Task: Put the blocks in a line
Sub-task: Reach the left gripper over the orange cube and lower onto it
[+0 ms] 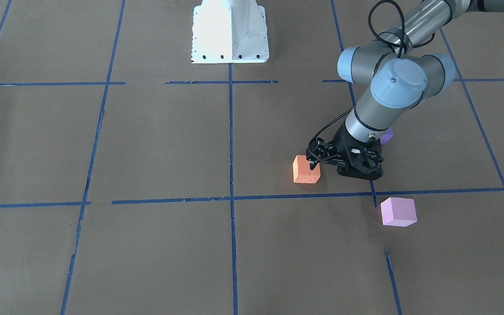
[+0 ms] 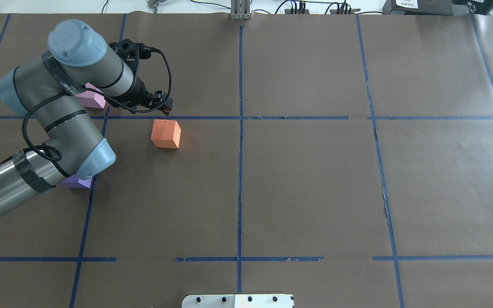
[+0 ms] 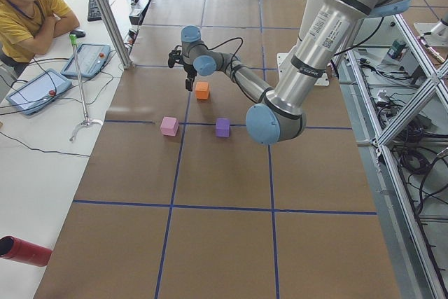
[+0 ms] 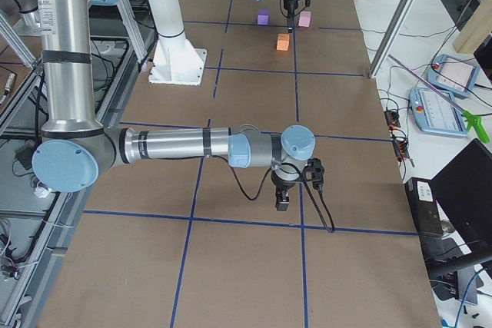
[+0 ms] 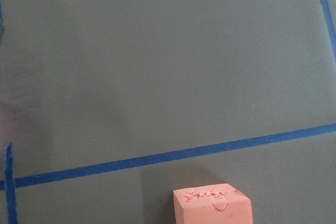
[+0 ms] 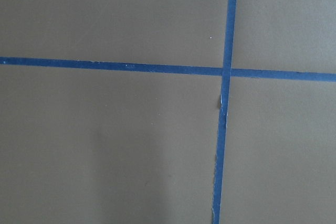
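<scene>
Right tool (image 4: 282, 202) hangs low over the brown paper-covered table (image 4: 246, 266), by a blue tape crossing (image 6: 226, 71). It shows from the side only, so I cannot tell if the fingers are spread or together.

Farther down the table, the orange foam cube (image 2: 166, 134) sits on the paper. It is cut off at the bottom edge of the left wrist view, and its top face has a chewed patch.

Left tool (image 2: 166, 109) is just past that cube, on the side away from the robot. In the front-facing view its tips overlap the cube's upper corner; contact is unclear. The fingers read as one dark clump, so spread or pressed together, cannot tell.

Violet-purple foam cube (image 2: 77, 183) is mostly hidden under the left arm's elbow in the overhead view, and only a sliver shows in the front-facing view.

Pale pink-lilac foam cube (image 1: 398, 211) is half hidden behind the wrist in the overhead view and whole in the front-facing view.

The three cubes form a triangle, well apart.
</scene>
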